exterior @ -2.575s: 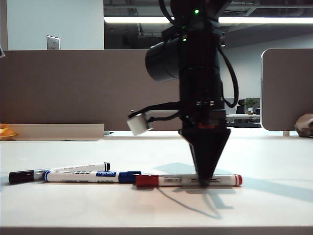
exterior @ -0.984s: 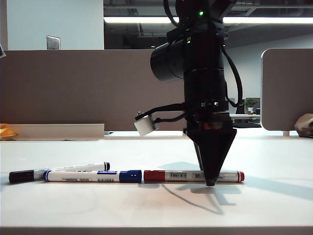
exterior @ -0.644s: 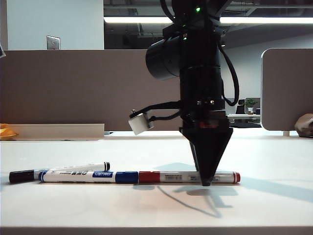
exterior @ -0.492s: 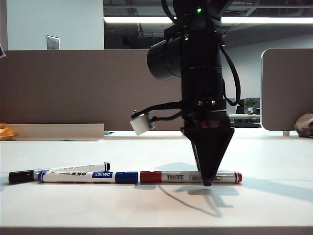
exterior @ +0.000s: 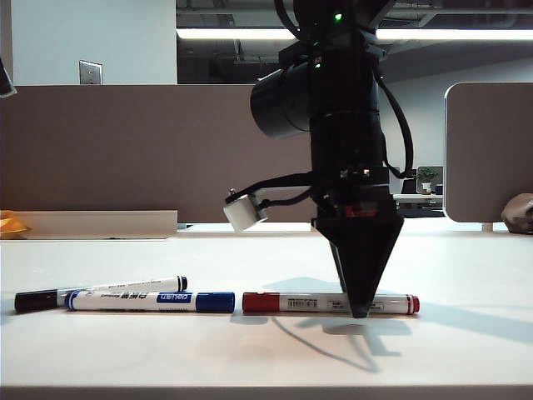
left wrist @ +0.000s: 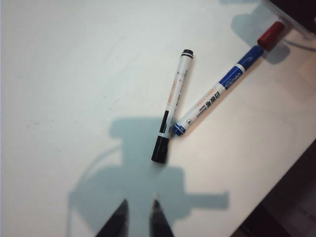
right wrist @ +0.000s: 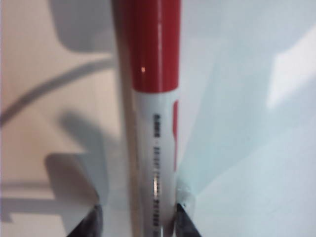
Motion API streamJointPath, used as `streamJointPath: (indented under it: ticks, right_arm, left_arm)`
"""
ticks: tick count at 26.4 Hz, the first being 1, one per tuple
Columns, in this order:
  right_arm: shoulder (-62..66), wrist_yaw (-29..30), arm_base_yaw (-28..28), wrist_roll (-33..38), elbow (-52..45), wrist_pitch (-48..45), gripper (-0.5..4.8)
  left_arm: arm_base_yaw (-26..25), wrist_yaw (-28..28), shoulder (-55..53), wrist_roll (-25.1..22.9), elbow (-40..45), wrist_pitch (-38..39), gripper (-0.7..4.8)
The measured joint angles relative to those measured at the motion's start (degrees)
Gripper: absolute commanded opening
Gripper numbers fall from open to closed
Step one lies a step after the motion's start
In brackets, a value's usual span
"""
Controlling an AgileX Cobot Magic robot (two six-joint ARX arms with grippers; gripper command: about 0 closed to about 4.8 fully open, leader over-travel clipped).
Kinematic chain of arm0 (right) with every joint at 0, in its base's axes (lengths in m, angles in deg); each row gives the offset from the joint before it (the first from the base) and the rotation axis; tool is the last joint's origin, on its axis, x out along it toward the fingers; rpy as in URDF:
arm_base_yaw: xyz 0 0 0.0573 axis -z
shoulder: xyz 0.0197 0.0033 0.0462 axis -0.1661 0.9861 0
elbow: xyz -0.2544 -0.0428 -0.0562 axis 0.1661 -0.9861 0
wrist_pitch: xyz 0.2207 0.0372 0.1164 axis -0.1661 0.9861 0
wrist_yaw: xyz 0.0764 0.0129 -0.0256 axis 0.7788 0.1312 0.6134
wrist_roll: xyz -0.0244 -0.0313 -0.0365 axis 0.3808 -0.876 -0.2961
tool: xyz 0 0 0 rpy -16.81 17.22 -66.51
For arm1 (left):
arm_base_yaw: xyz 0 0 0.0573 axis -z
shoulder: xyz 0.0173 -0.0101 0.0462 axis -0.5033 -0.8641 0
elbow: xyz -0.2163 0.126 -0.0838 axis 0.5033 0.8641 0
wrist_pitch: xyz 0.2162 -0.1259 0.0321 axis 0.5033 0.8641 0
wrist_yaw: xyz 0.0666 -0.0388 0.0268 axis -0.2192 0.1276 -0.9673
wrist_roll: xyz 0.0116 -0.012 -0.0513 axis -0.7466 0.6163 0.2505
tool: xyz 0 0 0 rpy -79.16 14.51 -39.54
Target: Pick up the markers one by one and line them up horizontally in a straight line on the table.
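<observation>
White barrels all lie flat on the table (exterior: 466, 275); I see no container, so the markers rest on bare desk. I take the red-capped marker (exterior: 329, 303) as my landmark. The blue-capped marker (exterior: 150, 301) lies to its left, nearly end to end with it, a small gap between blue cap and red cap. The black-capped marker (exterior: 100, 292) sits just behind the blue one, slanted, so the two form a narrow V in the left wrist view, where I see the blue (left wrist: 217, 91) and the black (left wrist: 172, 105) with the red cap (left wrist: 270, 35) beyond them.

My right gripper (exterior: 359, 312) points straight down at the red marker's barrel near its tail end. In the right wrist view its fingertips (right wrist: 183, 217) stand either side of the barrel (right wrist: 155, 123), apart; I cannot tell whether they touch it. My left gripper (left wrist: 139, 222) hovers over bare table near the black cap, jaws slightly apart, holding nothing.

Since a second ago, the red marker has stayed about level, and the gap to the blue cap has widened a little
</observation>
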Motion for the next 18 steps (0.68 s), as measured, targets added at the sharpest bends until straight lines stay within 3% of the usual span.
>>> streamJointPath:
  ticks: [18]
  right_arm:
    - [0.0, -3.8, -1.9, 0.8, 0.0, 0.1, 2.14]
  left_arm:
    - [0.0, 1.1, 0.0, 0.0, 0.0, -0.7, 0.61]
